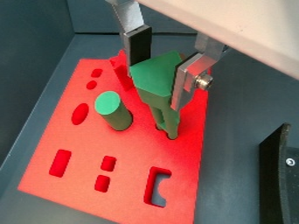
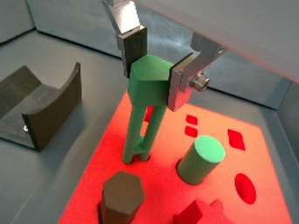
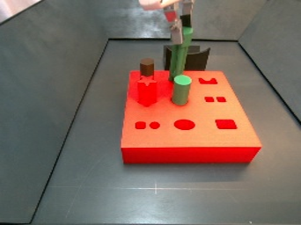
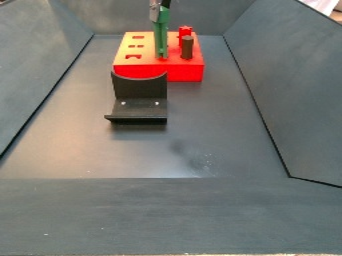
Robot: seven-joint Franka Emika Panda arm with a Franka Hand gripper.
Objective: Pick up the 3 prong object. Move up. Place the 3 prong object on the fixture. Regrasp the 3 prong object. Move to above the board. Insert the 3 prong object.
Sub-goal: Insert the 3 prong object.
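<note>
Now pincer [image 2: 156,63] grips 3 prong object [image 2: 146,105] upright, prongs down over board [image 2: 163,179] edge nearest fixture [image 2: 45,107].

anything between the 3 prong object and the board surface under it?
Nothing visible. The gripper holds the 3 prong object upright, prongs down at the board. The green cylinder peg and the dark hexagonal peg stand beside it, apart.

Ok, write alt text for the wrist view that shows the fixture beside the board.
The gripper holds the green 3 prong object upright between its fingers, prongs down at the red board. A green cylinder peg and a dark hexagonal peg stand on the board; the dark fixture sits beside it.
</note>
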